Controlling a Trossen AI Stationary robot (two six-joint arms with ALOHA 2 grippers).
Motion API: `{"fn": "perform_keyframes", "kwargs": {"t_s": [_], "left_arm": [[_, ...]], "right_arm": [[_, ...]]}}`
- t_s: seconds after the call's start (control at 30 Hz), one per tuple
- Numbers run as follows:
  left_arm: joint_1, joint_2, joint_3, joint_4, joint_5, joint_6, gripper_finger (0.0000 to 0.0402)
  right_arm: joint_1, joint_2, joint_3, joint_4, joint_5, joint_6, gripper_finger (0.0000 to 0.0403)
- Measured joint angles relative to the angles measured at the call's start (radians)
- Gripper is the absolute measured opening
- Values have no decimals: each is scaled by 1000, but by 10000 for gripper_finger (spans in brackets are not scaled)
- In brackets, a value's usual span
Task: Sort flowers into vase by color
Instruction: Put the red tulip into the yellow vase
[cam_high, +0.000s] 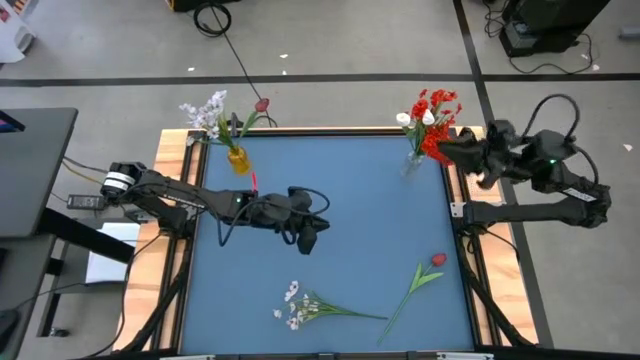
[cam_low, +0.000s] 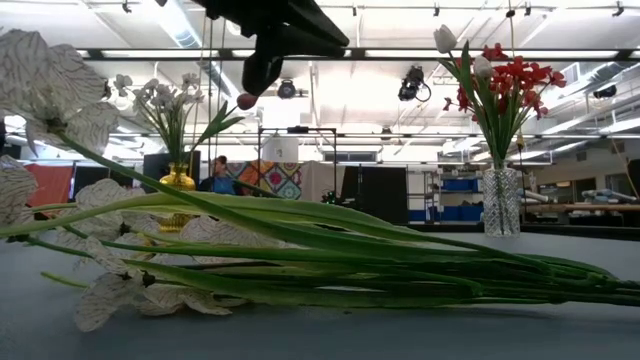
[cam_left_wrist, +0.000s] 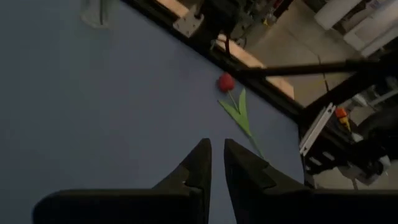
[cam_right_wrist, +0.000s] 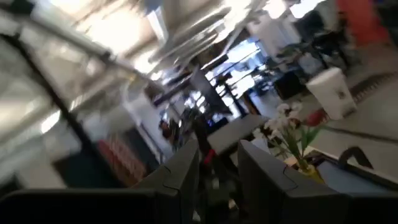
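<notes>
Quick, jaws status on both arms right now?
Left gripper: jaws nearly closed, holding nothing, above the mat's middle.
Right gripper: beside the clear vase; jaws slightly apart, nothing visibly between them.

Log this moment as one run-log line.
left gripper: mid-table, jaws nearly shut, empty | right gripper: by clear vase | white spray, red bud: on table

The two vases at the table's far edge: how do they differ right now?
The yellow vase is tinted; the clear vase is colorless. The yellow vase holds mostly white sprays plus one red bud; the clear vase holds mostly red blossoms plus white tulips. Both stand upright, each with mixed colors.
</notes>
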Motion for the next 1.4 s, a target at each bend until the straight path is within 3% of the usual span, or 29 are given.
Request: {"fn": "perform_keyframes", "kwargs": {"t_s": [0.13, 0.23, 0.37, 0.5, 0.63, 0.97, 1.13, 1.4], "left_arm": [[-2, 0, 0, -58, 3, 7, 48], [14, 0, 0, -171, 3, -2, 48], [35, 0, 0, -377, 25, -75, 48], [34, 0, 0, -589, 102, -133, 48], [-15, 0, -1, -747, 113, -165, 48], [-104, 0, -1, -787, 112, -78, 48], [-74, 0, -1, -781, 112, -38, 53], [-53, 0, -1, -918, 122, -14, 121]], "right_arm": [[0, 67, 0, -43, 72, 144, 121], [11, 142, -1, -200, 138, 234, 119], [61, 275, -2, -420, 255, 507, 113], [152, 398, -2, -575, 221, 753, 109], [324, 519, -2, -735, 229, 1045, 109], [737, 782, -2, -803, 89, 1794, 116], [764, 912, -1, -727, -47, 1829, 118], [813, 1080, -1, -579, -263, 1866, 118]]}}
